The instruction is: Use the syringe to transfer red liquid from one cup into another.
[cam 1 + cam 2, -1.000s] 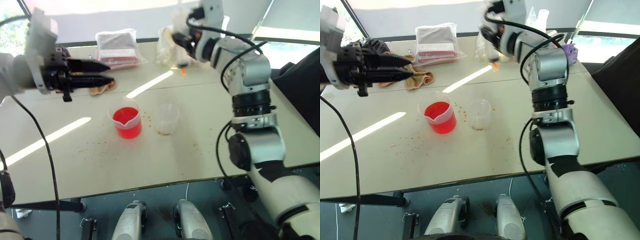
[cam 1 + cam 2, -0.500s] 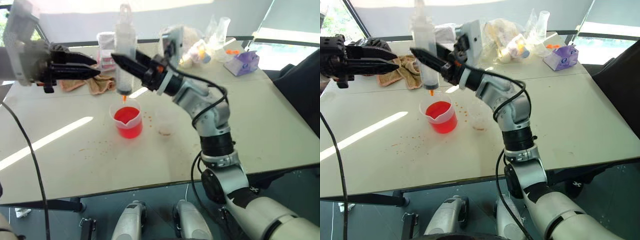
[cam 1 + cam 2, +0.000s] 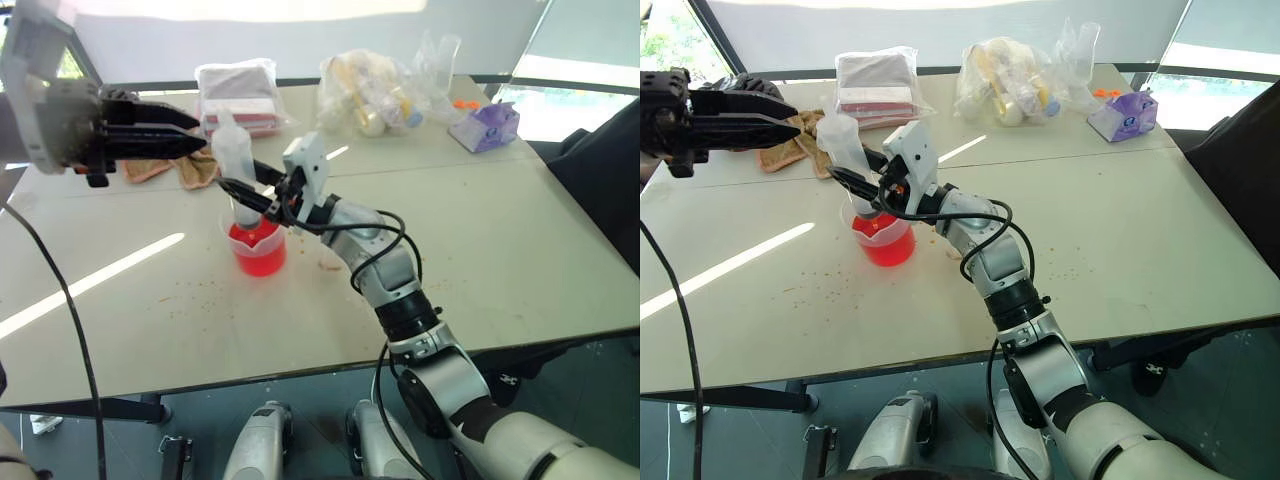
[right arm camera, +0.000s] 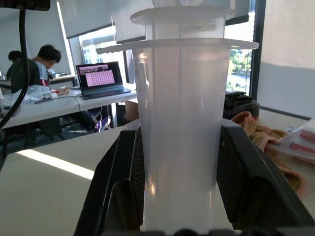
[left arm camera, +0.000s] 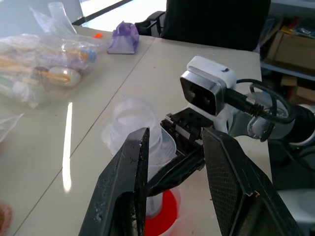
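My right fingers (image 3: pixel 243 192) are clamped on the syringe (image 3: pixel 232 165), gripping the thick barrel from both sides, with its flanged top up and its nozzle end down inside the spouted beaker (image 3: pixel 258 250) of red liquid (image 3: pixel 262 258). The barrel leans a little toward my left rather than standing straight. My left fingers (image 3: pixel 180 141) hang spread apart, holding nothing, above the counter (image 3: pixel 480 230) and off to the left of the beaker, level with the syringe's top. The small empty cup (image 3: pixel 329 262) sits just beside the beaker, mostly hidden behind my right wrist.

The weak point, as I judge it, is the beaker: nothing steadies it. If I press the tilted barrel against its rim or drag sideways, the light plastic can tip and spill red across the counter. Whether the nozzle is below the liquid surface I cannot tell; if it is not, pulling the plunger only draws air. My left fingers must take the plunger top, and a misjudged approach could knock the syringe within my right grip. My right wrist also sits close over the small cup and could topple it when I swing across.
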Motion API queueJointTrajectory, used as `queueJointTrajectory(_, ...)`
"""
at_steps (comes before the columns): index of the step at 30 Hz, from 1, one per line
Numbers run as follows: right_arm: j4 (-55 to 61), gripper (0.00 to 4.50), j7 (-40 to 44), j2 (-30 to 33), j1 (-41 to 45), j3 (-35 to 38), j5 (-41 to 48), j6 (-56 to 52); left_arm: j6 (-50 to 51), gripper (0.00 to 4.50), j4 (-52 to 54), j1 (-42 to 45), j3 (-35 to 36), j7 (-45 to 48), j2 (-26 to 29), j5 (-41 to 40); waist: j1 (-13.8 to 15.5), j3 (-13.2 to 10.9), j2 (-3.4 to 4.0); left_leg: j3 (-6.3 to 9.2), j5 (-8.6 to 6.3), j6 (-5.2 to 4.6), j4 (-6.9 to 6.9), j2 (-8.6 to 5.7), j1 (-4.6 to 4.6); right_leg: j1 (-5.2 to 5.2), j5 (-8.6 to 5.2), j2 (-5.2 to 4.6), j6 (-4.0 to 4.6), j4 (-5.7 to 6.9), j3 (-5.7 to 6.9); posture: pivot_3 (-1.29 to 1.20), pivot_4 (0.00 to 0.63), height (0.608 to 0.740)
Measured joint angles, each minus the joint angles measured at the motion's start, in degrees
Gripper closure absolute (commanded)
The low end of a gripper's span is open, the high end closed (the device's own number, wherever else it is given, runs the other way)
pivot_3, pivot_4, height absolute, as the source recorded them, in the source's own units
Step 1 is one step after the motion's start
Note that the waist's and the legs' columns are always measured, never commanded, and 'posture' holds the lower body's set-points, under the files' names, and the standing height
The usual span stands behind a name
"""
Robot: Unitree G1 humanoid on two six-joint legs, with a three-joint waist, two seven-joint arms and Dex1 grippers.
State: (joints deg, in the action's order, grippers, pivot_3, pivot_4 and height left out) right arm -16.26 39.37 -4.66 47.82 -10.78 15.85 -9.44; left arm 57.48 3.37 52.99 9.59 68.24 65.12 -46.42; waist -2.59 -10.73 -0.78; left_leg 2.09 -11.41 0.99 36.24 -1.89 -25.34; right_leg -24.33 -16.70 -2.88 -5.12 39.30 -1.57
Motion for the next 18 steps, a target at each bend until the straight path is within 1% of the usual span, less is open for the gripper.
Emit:
queueJointTrajectory(7,0.84,3.11,0.05,-0.06,-2.31,-1.56,-1.10,0.23,-1.95,2.77,0.04,-3.87,-0.65,-0.03,-1.30,1.82,0.02,0.00,0.00,0.01,0.01,0.02,0.00,0.01,0.00,0.00,0.00,0.00,0.00,0.00,0.00,0.00,0.150,0.736)
queueJointTrajectory(14,2.04,3.11,0.05,-0.24,-2.51,-2.33,-1.26,0.23,-2.93,2.77,0.13,-4.46,-1.08,-0.39,-2.90,2.25,0.06,0.00,-0.01,0.01,0.01,0.02,0.00,0.01,0.00,0.00,0.00,0.00,0.00,0.00,0.00,0.00,0.150,0.736)
queueJointTrajectory(18,2.18,3.11,0.05,0.16,-2.77,-2.27,-1.68,0.06,-3.83,2.77,0.17,-4.51,-1.53,-1.48,-4.68,3.05,0.12,0.00,-0.01,0.01,0.01,0.02,0.01,0.01,0.00,0.00,0.00,0.00,0.00,0.00,0.00,0.00,0.150,0.736)
